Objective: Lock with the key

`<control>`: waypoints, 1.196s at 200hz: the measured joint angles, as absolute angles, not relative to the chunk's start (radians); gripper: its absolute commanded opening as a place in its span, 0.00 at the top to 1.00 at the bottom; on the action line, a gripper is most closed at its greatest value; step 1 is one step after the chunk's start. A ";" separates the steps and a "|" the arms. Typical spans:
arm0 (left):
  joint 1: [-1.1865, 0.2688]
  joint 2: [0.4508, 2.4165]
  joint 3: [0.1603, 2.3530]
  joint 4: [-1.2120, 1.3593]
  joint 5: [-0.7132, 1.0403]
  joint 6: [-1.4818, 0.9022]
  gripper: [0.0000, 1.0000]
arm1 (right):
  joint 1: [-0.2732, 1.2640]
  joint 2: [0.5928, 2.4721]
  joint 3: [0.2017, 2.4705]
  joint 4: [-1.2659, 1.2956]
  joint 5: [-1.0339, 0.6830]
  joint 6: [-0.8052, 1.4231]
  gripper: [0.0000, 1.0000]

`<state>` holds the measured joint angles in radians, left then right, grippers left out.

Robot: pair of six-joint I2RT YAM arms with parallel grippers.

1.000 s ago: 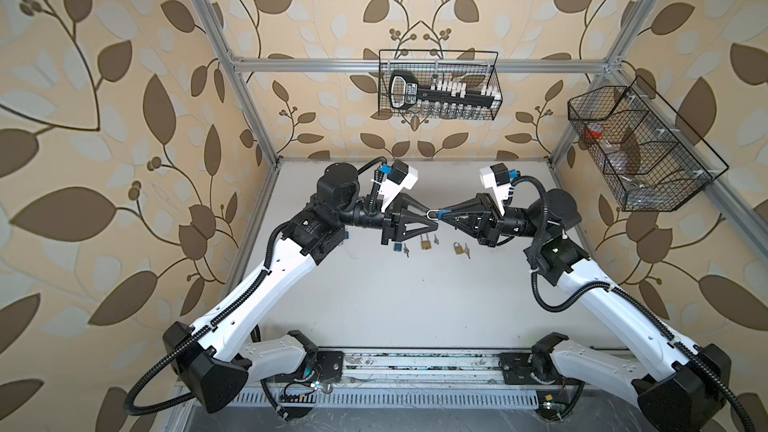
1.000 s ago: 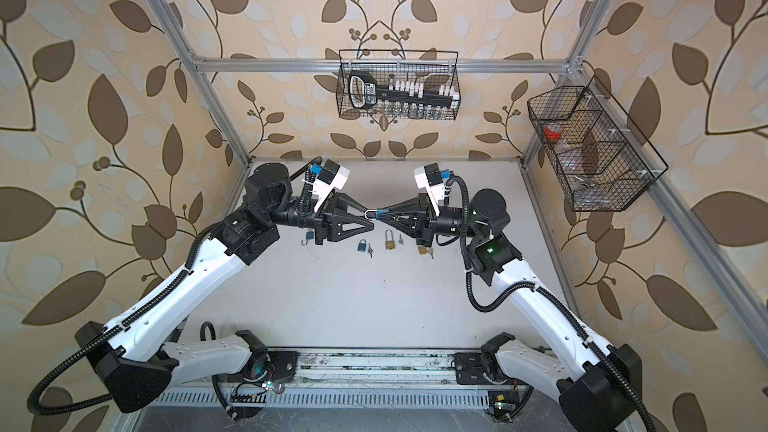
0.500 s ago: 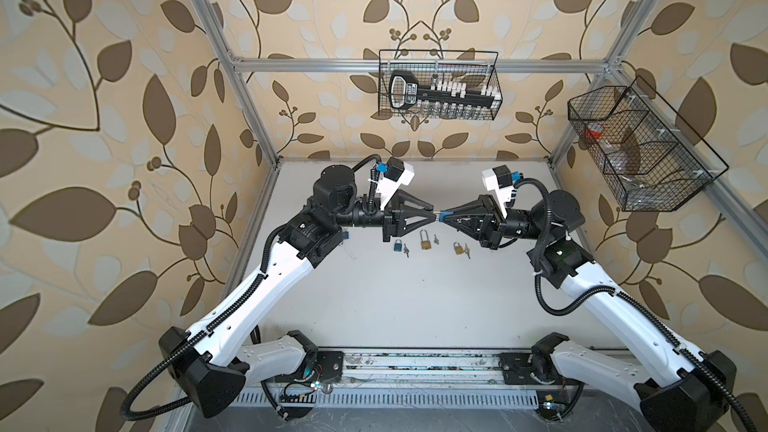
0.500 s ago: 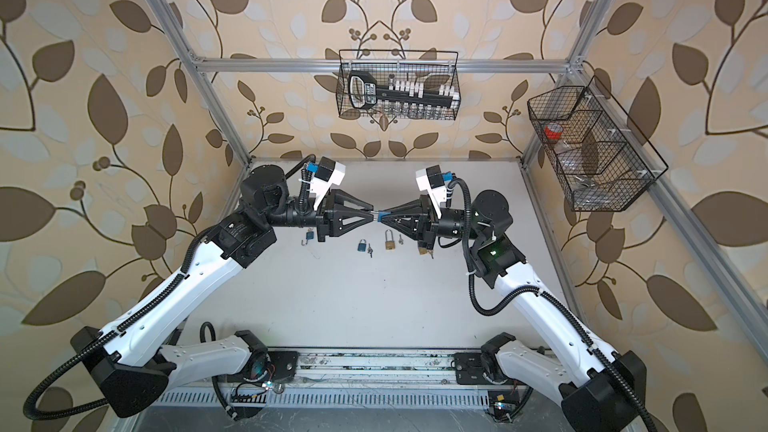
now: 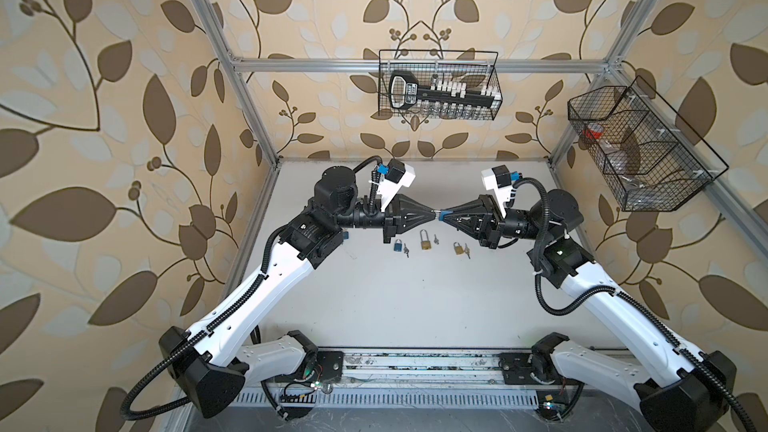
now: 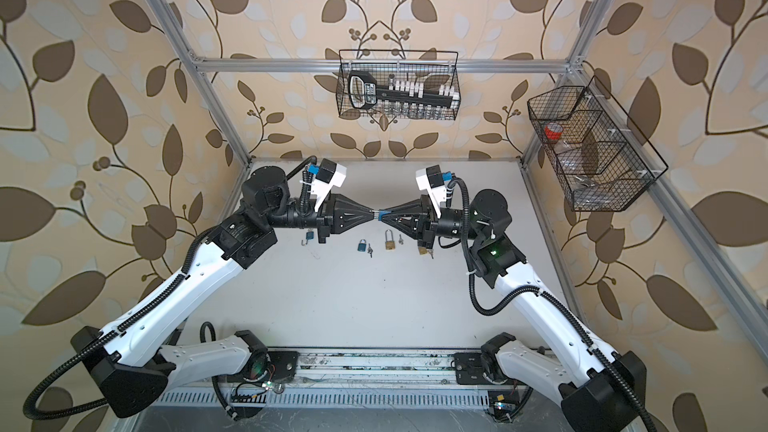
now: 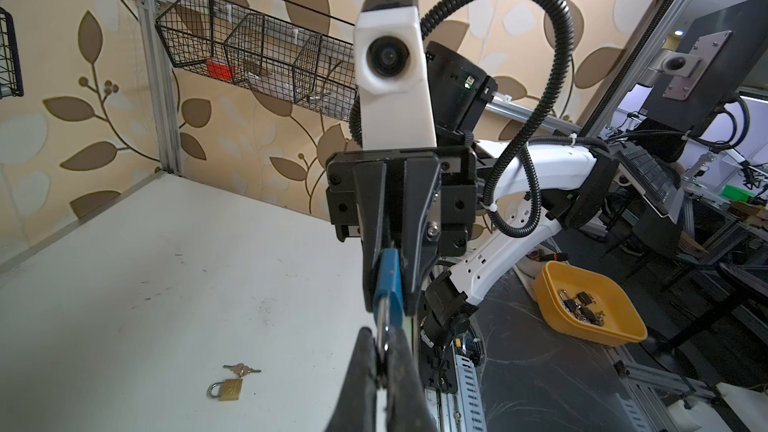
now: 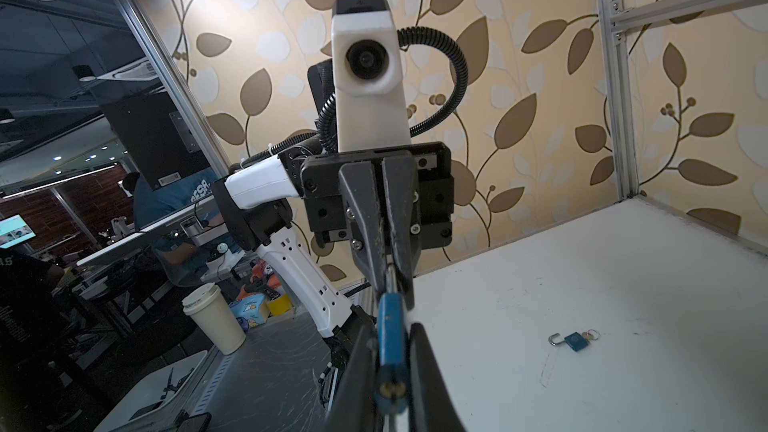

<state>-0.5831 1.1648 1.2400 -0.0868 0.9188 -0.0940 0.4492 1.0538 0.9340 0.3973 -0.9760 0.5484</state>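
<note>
Blue padlock (image 8: 390, 338), one end hidden inside left end effector (image 8: 389, 284).

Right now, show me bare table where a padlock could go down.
Bare: the wide table patch from the padlocks to the front rail; also the strip by the back wall. Crowded: the row of padlocks and keys mid-table.

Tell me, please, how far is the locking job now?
Done: the blue padlock is lifted off the table, right tool gripping its body. In hand: left tool is shut on its shackle. Left: a key turn is not visible; a second padlock lies open.
</note>
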 measured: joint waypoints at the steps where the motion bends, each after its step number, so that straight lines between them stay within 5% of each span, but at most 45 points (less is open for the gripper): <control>1: -0.583 1.165 1.240 -0.087 0.919 -0.094 1.00 | 0.449 1.054 0.934 0.397 -0.976 0.548 1.00; 139: -0.558 1.153 1.244 -0.121 0.919 -0.077 1.00 | 0.491 1.089 0.957 0.384 -0.929 0.497 1.00; 164: -0.564 1.149 1.242 -0.125 0.904 -0.075 0.82 | 0.488 1.087 0.957 0.380 -0.943 0.497 1.00; 239: -0.564 1.150 1.240 -0.130 0.879 -0.073 0.79 | 0.488 1.087 0.957 0.362 -0.951 0.496 1.00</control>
<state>-0.5644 1.1503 1.2400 -0.1299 0.8787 -0.0731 0.4881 1.0874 0.9573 0.3618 -0.9512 0.4965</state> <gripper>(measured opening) 0.197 0.116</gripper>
